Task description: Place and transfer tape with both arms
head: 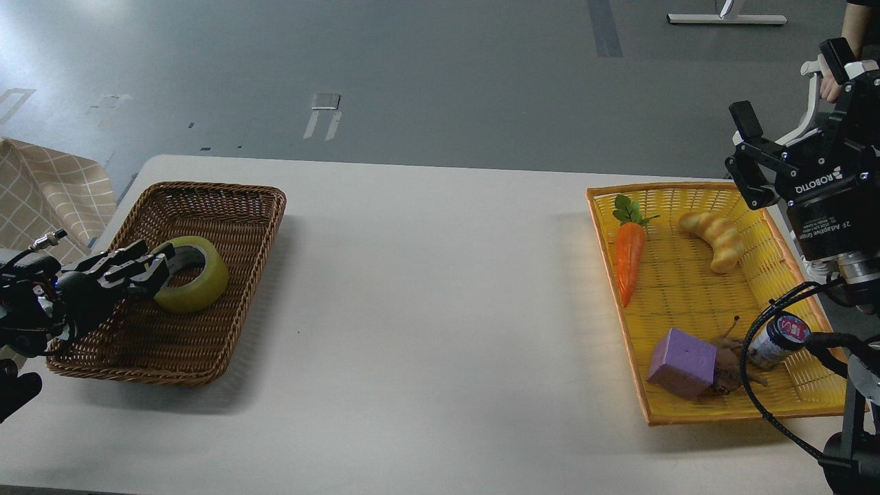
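The tape (199, 283), a yellow translucent roll with a pale core, is tilted inside the brown wicker basket (227, 199) at the left of the white table. My left gripper (159, 269) comes in from the left and is closed on the roll's left wall, with one finger reaching into the core. My right gripper (744, 155) is raised at the far right, above the back right corner of the yellow basket (619, 295). Its fingers are spread wide and hold nothing.
The yellow basket holds a toy carrot (629, 258), a curved bread piece (718, 237), a purple block (683, 362), a small jar (777, 338) and a brown object. A checked cloth (48, 192) lies at the far left. A person's hand (828, 86) shows behind my right arm.
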